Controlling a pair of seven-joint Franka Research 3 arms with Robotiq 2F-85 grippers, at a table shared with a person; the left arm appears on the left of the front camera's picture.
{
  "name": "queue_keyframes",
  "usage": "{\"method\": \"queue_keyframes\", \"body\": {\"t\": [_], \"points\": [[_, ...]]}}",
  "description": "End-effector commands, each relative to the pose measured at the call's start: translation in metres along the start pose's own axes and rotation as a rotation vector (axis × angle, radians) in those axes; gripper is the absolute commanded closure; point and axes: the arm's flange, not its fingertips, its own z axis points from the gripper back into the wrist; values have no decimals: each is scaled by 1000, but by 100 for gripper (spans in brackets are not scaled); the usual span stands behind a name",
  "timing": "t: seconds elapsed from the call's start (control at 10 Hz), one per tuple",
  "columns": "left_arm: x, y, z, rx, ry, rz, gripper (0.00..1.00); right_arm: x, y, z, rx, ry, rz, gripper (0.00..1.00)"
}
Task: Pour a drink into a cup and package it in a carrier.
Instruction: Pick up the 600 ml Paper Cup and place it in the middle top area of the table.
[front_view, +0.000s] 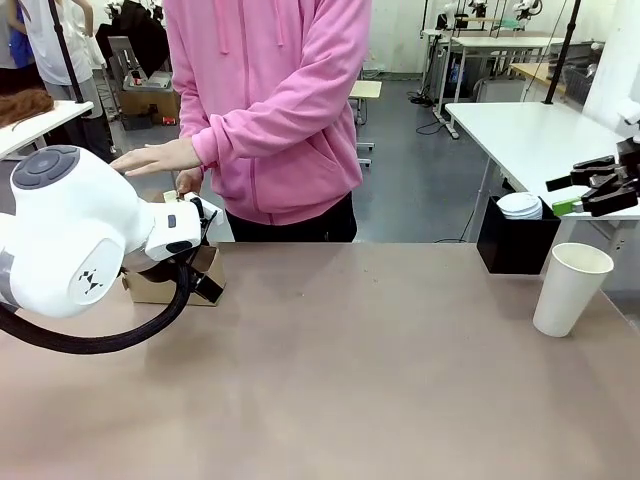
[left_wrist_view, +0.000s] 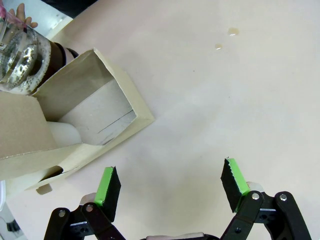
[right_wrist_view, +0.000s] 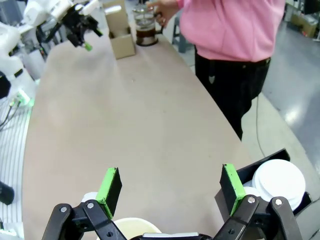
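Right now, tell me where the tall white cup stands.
In the front view the cup stands upright at the right side of the table, beside the black bin of white lids.

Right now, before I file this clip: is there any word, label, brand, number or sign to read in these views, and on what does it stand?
No readable text in any view.
Cup: plain white, no print.
Carrier: bare brown cardboard, nothing printed on the faces that show.
Left arm: one small dark mark on its white shell, no letters.
Trousers of the person: a tiny pale mark, too small to read.
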Motion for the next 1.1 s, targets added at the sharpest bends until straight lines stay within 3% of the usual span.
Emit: {"method": "queue_keyframes", "body": {"t": [0.0,0.2,0.5,0.8,1.0], "points": [[0,0,0,-1,-1,0,0,-5,-2,-2,1,-4,-12,0],[0,0,0,-1,-1,0,0,-54,-21,58,5,-262,-55,0],[0,0,0,-1,-1,0,0,-119,-13,102,-5,-469,-57,0],[0,0,0,-1,-1,0,0,-180,-9,106,-27,-556,-22,0],[0,0,0,-1,-1,0,0,-208,-1,98,-49,-559,35,0]]}}
